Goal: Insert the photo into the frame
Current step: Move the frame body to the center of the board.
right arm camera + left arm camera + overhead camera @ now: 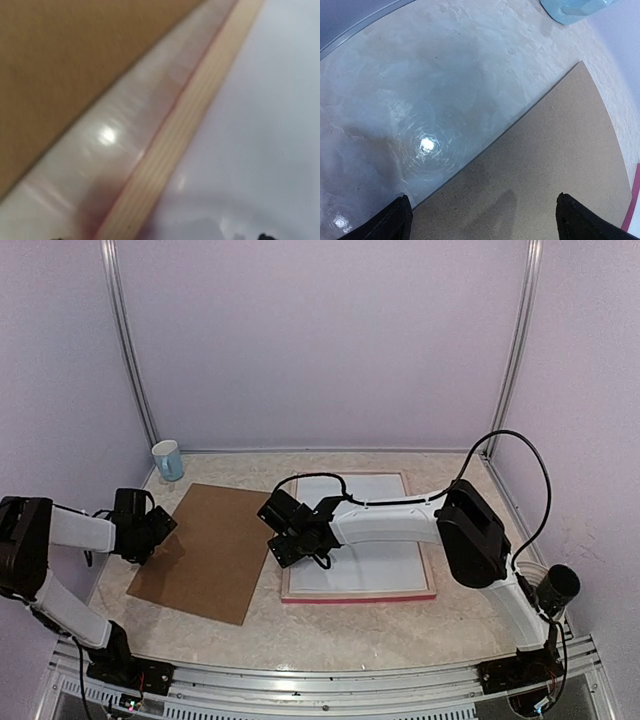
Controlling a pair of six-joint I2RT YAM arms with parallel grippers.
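Note:
The frame (pixel 360 596) lies face down in the middle of the table, with pale wood rails and a pink edge. A white sheet (pixel 375 530) fills its opening. No printed side shows, so I cannot tell whether this sheet is the photo. My right gripper (pixel 290 545) hangs open low over the frame's left rail (pixel 185 125), with the white sheet (pixel 265 125) to one side and nothing between its tips (pixel 160 237). My left gripper (pixel 150 530) is open over the left edge of the brown board (pixel 545 160), its black fingertips (pixel 395 220) wide apart and empty.
The brown backing board (pixel 210 545) lies flat left of the frame, a strip of table between them (pixel 115 130). A light blue cup (pixel 168 460) stands at the back left corner. Enclosure walls and metal posts ring the table.

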